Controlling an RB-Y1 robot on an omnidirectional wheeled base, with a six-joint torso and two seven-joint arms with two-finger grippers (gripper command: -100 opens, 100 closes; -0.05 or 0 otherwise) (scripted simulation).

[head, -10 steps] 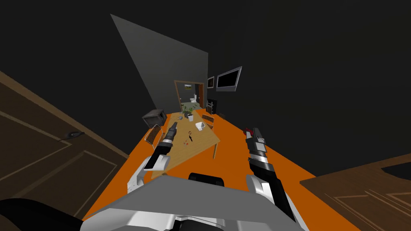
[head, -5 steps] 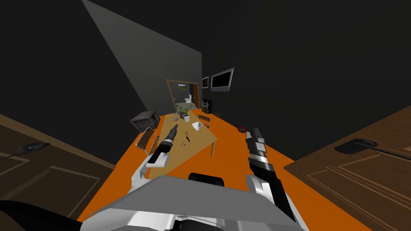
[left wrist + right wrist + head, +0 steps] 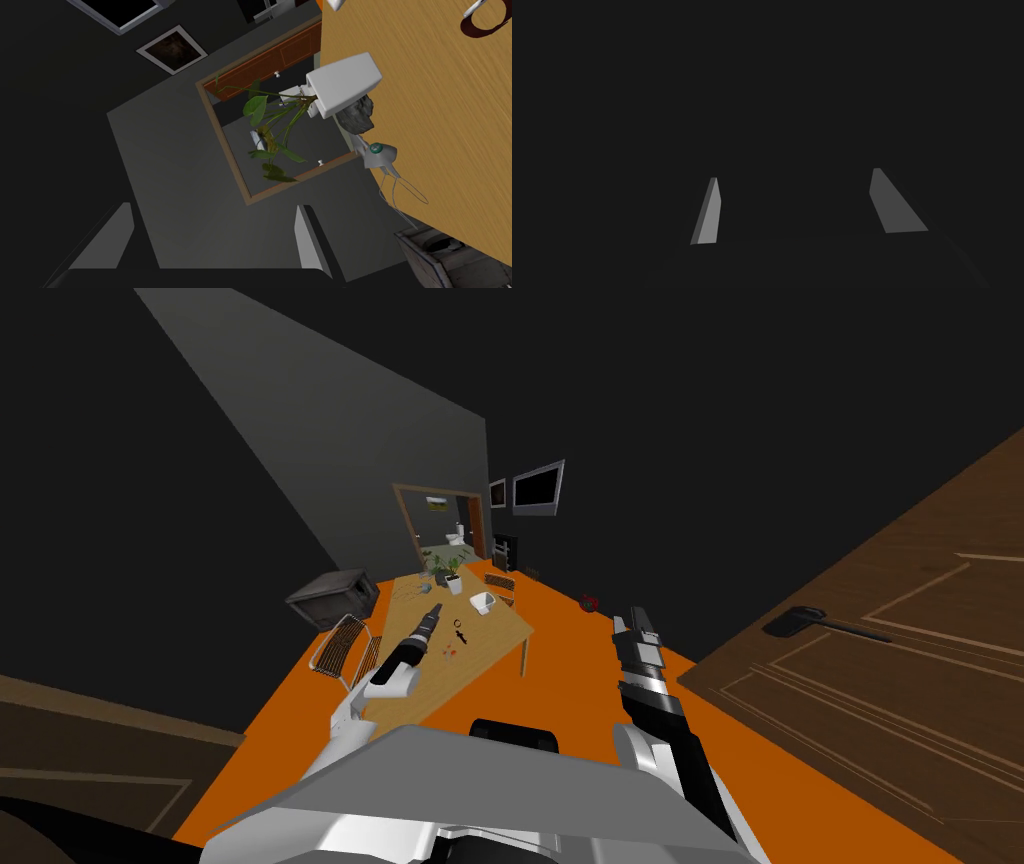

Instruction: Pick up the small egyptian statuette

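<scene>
On table, dark statuette, orientation unclear

Head camera overlooks the far table; left wrist camera faces its plant.

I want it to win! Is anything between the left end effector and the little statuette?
Nothing visible: only bare table lies between the open left end effector above it and the small dark statuette.

Your left arm: white shell at the elbow, black forearm narrowing to the left gripper. Your right arm: black links with light grey bands, ending in the right gripper. Fingers: thin grey blades on a dark box.
</scene>
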